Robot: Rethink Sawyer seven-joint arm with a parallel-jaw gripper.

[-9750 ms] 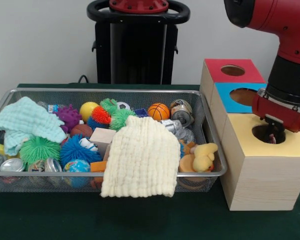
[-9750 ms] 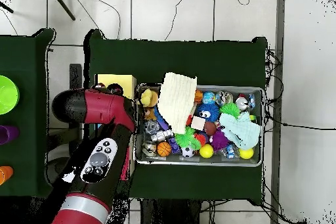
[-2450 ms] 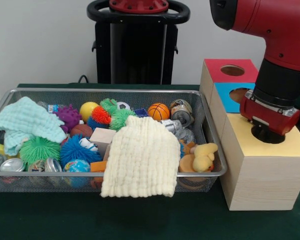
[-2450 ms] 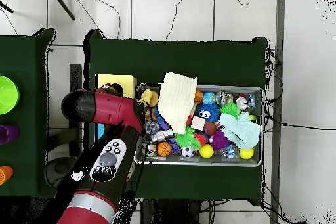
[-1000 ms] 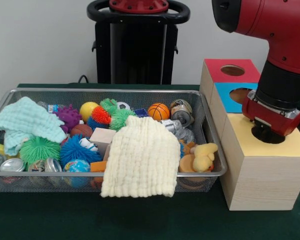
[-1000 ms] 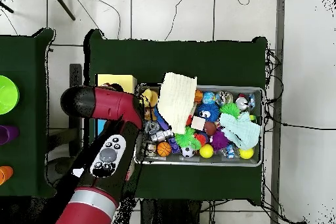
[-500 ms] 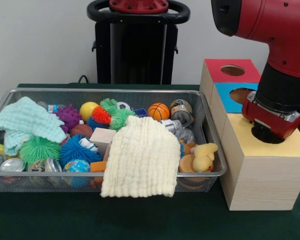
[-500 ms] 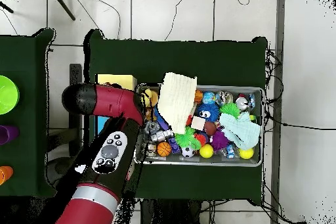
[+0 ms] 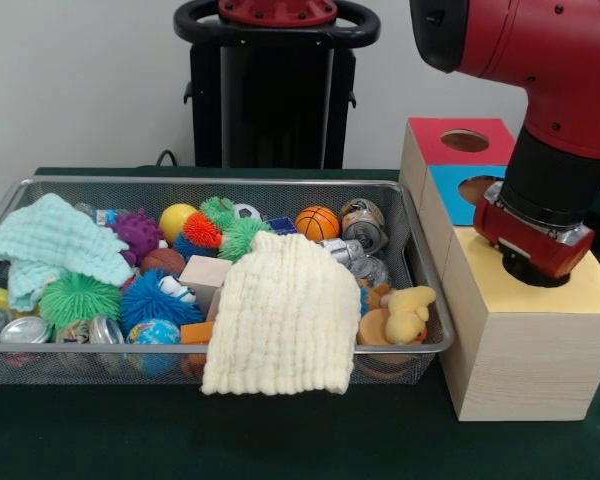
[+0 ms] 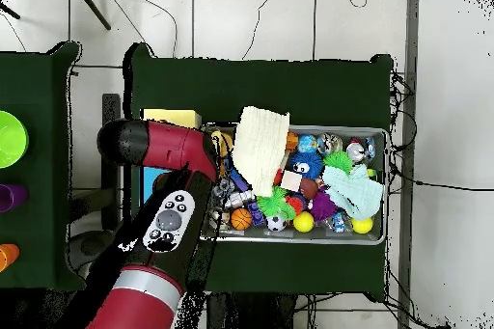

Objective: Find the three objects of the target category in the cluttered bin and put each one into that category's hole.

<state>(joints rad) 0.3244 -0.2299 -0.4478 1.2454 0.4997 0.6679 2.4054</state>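
Since half a second ago the arm (image 9: 540, 60) has swung slightly toward the left of the front view; its wrist end now sits a little nearer the bin, and in the overhead view the red elbow has shifted right, toward the bin's left end. Bin contents unchanged.

Gripper (image 9: 533, 268): its red housing and black base show, low over the yellow-topped box (image 9: 525, 350) at right of the frame, covering that box's hole. Fingers hidden but closed; cannot tell whether anything is held.

Behind the yellow box stand a blue-topped box (image 9: 458, 190) and a red-topped box (image 9: 460, 140), each with a round hole, lined up back toward the upper left.

Wire mesh bin (image 9: 220, 350) fills the left and centre of the front view. A pale yellow cloth (image 9: 280, 320) drapes over its near rim at centre. A mint green cloth (image 9: 50, 245) lies at the left end. A yellow plush duck (image 9: 408, 312) sits at the lower right corner, just beside the yellow cloth. Metal cans (image 9: 363, 225) lie in the upper right corner, with a small basketball (image 9: 317, 222) just left of them. Spiky rubber balls in green (image 9: 77, 298), blue (image 9: 150, 298) and purple (image 9: 138, 235) crowd the left half; a wooden block (image 9: 206, 272) lies between them and the yellow cloth.
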